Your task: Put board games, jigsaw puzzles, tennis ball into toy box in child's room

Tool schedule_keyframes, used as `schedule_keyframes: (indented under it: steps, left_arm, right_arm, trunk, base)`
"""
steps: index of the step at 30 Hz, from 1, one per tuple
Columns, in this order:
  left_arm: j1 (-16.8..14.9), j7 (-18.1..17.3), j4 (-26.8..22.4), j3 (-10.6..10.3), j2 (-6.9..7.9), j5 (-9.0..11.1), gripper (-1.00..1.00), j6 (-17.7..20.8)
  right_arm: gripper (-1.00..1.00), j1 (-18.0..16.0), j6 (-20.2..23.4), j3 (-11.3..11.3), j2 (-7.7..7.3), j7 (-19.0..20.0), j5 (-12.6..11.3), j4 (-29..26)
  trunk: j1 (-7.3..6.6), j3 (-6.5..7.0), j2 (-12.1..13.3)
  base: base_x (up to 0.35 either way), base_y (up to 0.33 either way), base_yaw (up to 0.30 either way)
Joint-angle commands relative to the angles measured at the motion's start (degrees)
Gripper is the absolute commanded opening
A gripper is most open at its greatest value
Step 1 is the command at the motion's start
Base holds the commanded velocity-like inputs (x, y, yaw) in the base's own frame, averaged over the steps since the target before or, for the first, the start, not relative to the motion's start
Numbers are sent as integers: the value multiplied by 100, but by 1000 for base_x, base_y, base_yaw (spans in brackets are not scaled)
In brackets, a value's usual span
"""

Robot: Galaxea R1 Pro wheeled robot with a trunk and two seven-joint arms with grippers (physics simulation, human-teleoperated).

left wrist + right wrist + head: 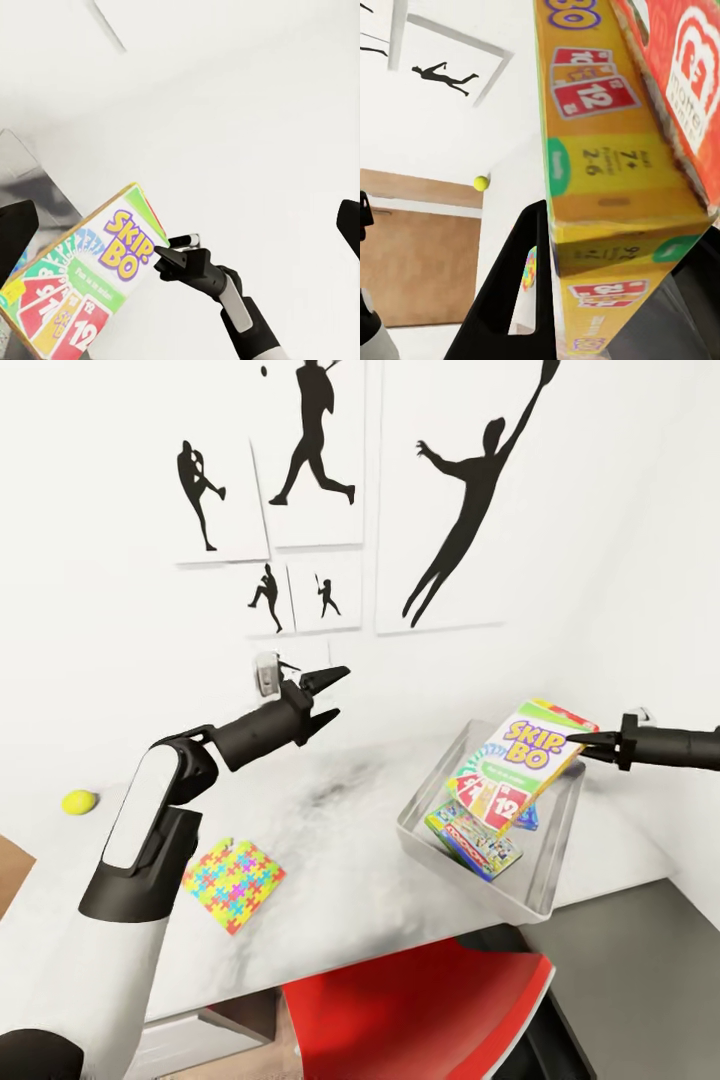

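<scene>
Toy box [545, 880] on pale table [340, 840]; right end effector [578, 743] clamps Skip-Bo box [515, 765]; left end effector [335, 695] spread, empty.

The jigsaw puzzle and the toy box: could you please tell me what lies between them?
Head view: only bare tabletop between the jigsaw puzzle and the toy box.

the yellow, green and red skip-bo game box [520, 760] hung tilted over the grey toy box [432, 792], pinched at its top corner. two more game boxes [475, 845] lay flat inside the toy box. a bright puzzle sheet [233, 882] lay flat on the table [340, 860]. the small yellow-green ball [78, 802] sat far off near the table's edge.
</scene>
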Motion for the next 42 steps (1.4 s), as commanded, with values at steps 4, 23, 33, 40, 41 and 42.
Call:
schedule_keyframes:
  steps: [4,23,33,40,41,42]
  left_arm:
    - [-276,191,-6,-2,-23,358,100,1]
    - [-403,216,-6,-5,-22,513,100,1]
    - [-620,609,-6,-24,-50,716,100,1]
    - [-668,723,-6,-33,-84,792,100,1]
    - [-671,733,-6,-33,-87,797,100,1]
    - [-675,740,-6,-33,-89,801,100,1]
  right_arm:
    - [-100,-97,6,23,-5,99,-20,25]
    - [-100,-132,-32,22,-18,109,-20,13]
    - [-100,-130,-33,29,-25,110,-19,-10]
    - [-100,-126,-36,26,-24,110,-15,-13]
    - [-100,-126,-37,25,-23,110,-15,-14]
    - [-100,-126,-38,25,-22,110,-14,-14]
  trunk:
    - [3,-49,-12]
    - [3,-226,-12]
    - [3,-320,-12]
    - [3,-385,-12]
    - [3,-395,-12]
    - [3,-404,-12]
  base:
    - [0,0,0]
    - [0,0,0]
    - [0,0,0]
    - [0,0,0]
    - [0,0,0]
    - [0,0,0]
